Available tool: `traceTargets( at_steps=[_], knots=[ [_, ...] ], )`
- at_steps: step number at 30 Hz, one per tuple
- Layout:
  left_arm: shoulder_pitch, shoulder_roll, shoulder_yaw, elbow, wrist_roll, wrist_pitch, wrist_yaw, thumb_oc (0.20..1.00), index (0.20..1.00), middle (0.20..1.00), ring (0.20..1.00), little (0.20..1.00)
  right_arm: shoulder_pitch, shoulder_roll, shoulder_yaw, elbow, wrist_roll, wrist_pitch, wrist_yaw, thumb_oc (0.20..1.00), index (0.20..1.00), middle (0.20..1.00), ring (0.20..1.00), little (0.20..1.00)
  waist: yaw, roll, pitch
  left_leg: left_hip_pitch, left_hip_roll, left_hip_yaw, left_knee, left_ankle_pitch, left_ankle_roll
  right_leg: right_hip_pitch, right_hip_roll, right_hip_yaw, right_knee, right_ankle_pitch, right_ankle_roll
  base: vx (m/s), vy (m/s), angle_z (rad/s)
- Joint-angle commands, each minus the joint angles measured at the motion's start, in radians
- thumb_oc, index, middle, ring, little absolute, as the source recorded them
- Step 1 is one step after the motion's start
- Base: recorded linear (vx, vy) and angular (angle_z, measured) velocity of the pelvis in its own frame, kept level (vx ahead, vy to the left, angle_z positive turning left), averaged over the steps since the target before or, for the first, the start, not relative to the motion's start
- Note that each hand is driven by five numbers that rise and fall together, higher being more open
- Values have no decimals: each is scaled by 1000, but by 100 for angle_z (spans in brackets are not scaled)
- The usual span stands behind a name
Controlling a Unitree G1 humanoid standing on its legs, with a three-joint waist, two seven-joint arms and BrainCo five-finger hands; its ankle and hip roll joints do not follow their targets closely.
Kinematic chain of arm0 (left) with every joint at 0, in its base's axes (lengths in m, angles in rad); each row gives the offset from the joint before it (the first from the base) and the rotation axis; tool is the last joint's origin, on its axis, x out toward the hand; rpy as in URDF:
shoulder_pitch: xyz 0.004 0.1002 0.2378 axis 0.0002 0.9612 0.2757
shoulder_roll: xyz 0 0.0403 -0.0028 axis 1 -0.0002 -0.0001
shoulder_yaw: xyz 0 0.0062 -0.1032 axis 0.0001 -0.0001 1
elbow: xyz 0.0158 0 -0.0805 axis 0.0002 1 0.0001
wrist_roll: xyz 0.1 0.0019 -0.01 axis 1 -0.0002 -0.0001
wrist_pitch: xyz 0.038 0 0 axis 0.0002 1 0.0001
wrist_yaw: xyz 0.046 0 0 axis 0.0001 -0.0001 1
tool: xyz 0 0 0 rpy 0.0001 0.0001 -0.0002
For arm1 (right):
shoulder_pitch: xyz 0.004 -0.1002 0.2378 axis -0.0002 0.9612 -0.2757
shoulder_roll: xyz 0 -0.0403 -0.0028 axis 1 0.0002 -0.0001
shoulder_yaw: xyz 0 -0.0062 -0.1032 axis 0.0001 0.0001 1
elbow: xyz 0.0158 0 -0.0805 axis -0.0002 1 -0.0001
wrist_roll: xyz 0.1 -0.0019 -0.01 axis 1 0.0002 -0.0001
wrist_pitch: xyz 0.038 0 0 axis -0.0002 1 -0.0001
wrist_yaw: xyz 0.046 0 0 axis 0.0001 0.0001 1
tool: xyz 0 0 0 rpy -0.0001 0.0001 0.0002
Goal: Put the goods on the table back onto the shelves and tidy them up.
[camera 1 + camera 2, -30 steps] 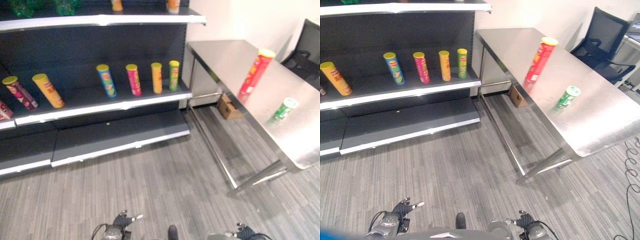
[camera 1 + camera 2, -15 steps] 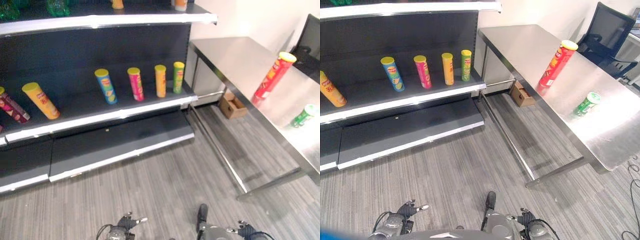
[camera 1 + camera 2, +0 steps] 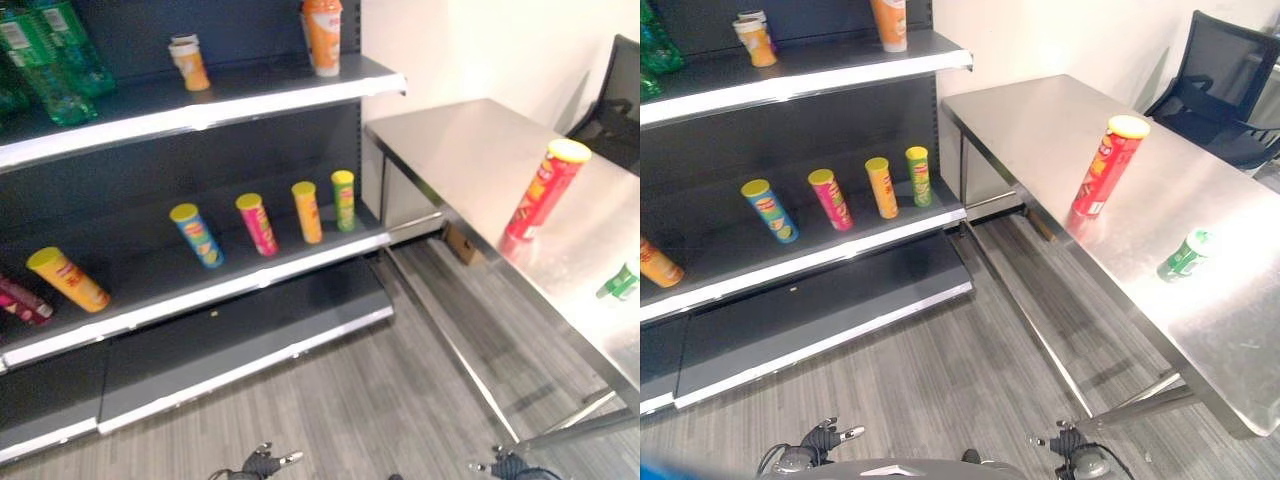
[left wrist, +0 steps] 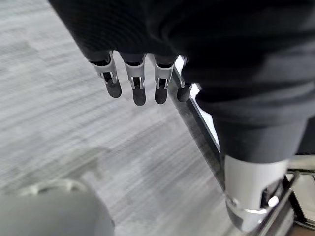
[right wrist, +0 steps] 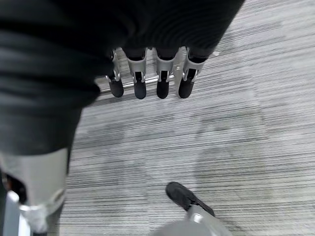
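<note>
A tall red canister (image 3: 1104, 166) with a yellow lid stands upright on the steel table (image 3: 1060, 120) at the right. A small green can (image 3: 1186, 255) sits nearer the table's front end. On the dark middle shelf (image 3: 230, 285) stand a yellow (image 3: 68, 280), a blue (image 3: 196, 235), a pink (image 3: 257, 224), an orange (image 3: 307, 212) and a green canister (image 3: 343, 200). My left hand (image 4: 138, 88) and right hand (image 5: 162, 81) hang low over the grey floor, fingers straight, holding nothing. Both are far from the table and the shelves.
The top shelf (image 3: 200, 105) carries green bottles (image 3: 50, 60) and orange cups (image 3: 322, 35). A low bottom shelf (image 3: 240, 340) juts out over the floor. A black chair (image 3: 1220, 90) stands behind the table and a cardboard box (image 3: 458, 243) lies under it.
The camera has tilted up, so the top shelf and its goods now show. The canisters and cans have not moved. Both hands still hang open.
</note>
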Motion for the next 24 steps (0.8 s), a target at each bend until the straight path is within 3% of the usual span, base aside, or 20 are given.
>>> traceTargets(
  at_steps=[1,4,5,6,7,12,15,19,24],
  knots=[
    [-70,21,-49,-4,-18,-20,5,1000,1000,1000,1000,1000,-68,-43,-6,18,38,-5,-14,1000,1000,1000,1000,1000,-16,8,93,45,63,-28,-247,199,5,22,-43,-9,8,-86,119,32,-48,-31],
    [-70,16,-56,-2,-17,-22,2,1000,1000,1000,1000,1000,-60,-41,-6,32,37,-2,-13,1000,1000,1000,1000,1000,-17,-6,87,30,17,-35,-416,123,27,20,-67,18,8,-78,136,65,49,-27],
    [-69,15,-61,2,-13,-23,4,1000,1000,1000,1000,1000,-59,-42,-5,39,34,-1,-16,1000,1000,1000,1000,1000,-16,-8,82,37,-15,-70,-555,108,32,15,-75,28,8,-75,145,92,158,-38],
    [-71,10,-68,11,-13,-23,8,1000,1000,1000,1000,1000,-61,-48,-8,44,29,0,-23,1000,1000,1000,1000,1000,-15,8,76,70,-32,-123,-733,135,28,14,-73,40,8,-75,151,109,192,-39],
    [-71,7,-67,18,-14,-26,9,1000,1000,1000,1000,1000,-63,-48,-16,47,35,-3,-23,1000,1000,1000,1000,1000,-15,18,70,91,-35,-142,-778,139,25,14,-71,56,8,-77,158,180,268,-98],
    [-57,9,-55,29,-9,-31,6,1000,1000,1000,1000,1000,-18,-60,-102,70,68,-7,-43,1000,1000,1000,1000,1000,-51,50,36,180,-50,-88,-900,152,38,17,-89,115,8,-64,183,156,288,-86],
    [-63,38,-37,8,-14,-36,6,1000,1000,1000,1000,1000,2,-94,-193,81,111,-12,-55,1000,1000,1000,1000,1000,-62,51,35,200,-61,-24,-900,122,60,1,-106,162,8,-39,209,71,293,-88],
    [-62,72,-23,0,2,-41,-9,1000,1000,1000,1000,1000,52,-195,-356,105,180,-20,-59,1000,1000,1000,1000,1000,-74,40,37,217,-73,32,-900,93,80,-14,-121,192,8,-14,237,44,193,-54],
    [-77,79,-17,13,42,-40,-25,1000,1000,1000,1000,1000,139,-369,-572,171,218,-26,-75,1000,1000,1000,1000,1000,-90,18,32,222,-77,32,-900,77,86,-13,-134,172,8,-11,256,58,90,-14]
  ],
)
